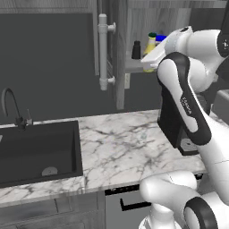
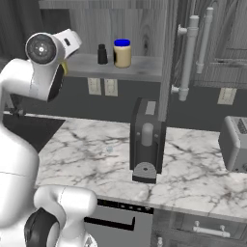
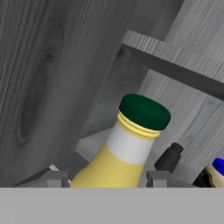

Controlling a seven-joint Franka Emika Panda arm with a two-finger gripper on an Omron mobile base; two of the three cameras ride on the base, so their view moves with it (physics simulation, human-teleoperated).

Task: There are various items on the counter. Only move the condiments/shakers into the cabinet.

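Note:
My gripper [image 3: 107,178] is shut on the small yellow bottle [image 3: 122,153] with a green cap, one finger on each side of its body. The hand holds the bottle [image 1: 150,44] upright at the left end of the open cabinet's grey shelf [image 2: 140,70]. I cannot tell whether its base touches the shelf. The small black shaker [image 2: 102,54] and the blue-lidded jar [image 2: 122,53] stand on that shelf to the bottle's right, the shaker [image 3: 168,158] nearer than the jar [image 3: 214,173]. The marble counter [image 1: 120,147] lies below.
A big black coffee machine [image 2: 146,144] stands on the counter under the shelf. A grey appliance [image 2: 234,142] sits at the right edge. The open cabinet door with its pale bar handle [image 1: 103,51] hangs left of the shelf. The dark sink [image 1: 36,150] and faucet [image 1: 11,107] lie at the left.

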